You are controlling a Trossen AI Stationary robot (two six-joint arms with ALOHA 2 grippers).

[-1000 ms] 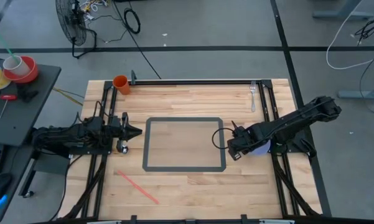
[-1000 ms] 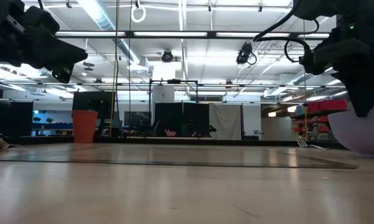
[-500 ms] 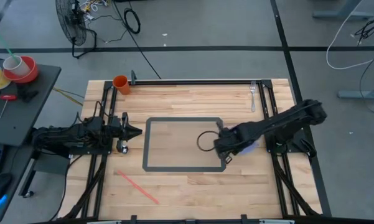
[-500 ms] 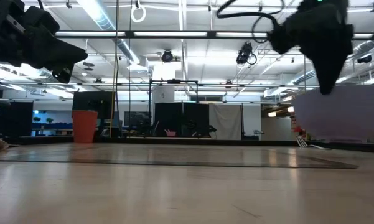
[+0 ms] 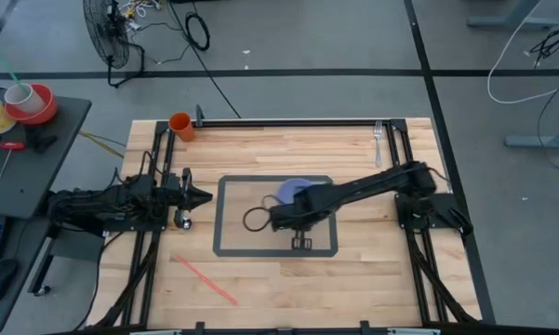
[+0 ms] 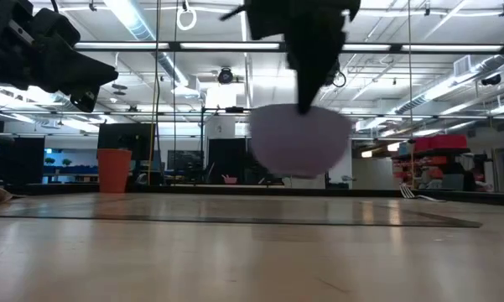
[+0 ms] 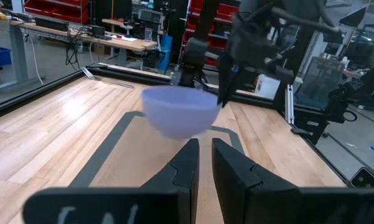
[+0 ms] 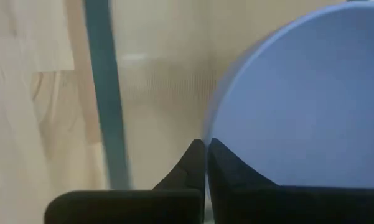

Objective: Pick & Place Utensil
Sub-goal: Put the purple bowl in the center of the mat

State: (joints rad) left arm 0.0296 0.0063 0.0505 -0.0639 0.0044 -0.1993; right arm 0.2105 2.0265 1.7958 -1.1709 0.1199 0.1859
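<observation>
1. We log the right gripper out over the middle of the surface, inside the taped rectangle. Its fingers are pinched closed on the rim of a pale blue bowl.
2. The bowl hangs clear of the surface in the low view, upright, with open air beneath it. The left wrist view agrees: rim level, bowl above the rectangle.
3. The left gripper waits at the left side of the surface, just outside the rectangle. Its fingers stand nearly together with a narrow gap, holding nothing.
4. The named utensil, a fork, lies at the far right corner, well apart from both grippers. We judge it untouched.
5. An orange cup stands at the far left corner. A red straw lies near the front left edge.
6. Handling judgement, bowl: light and stiff, probably plastic, smooth-walled. A rim pinch on one side lets it tip, so we would set it down level and slowly.
7. Handling judgement, fork: thin, rigid, lying flat, likely slippery. We would take it across the handle near mid-length, fingers straddling it from above.
</observation>
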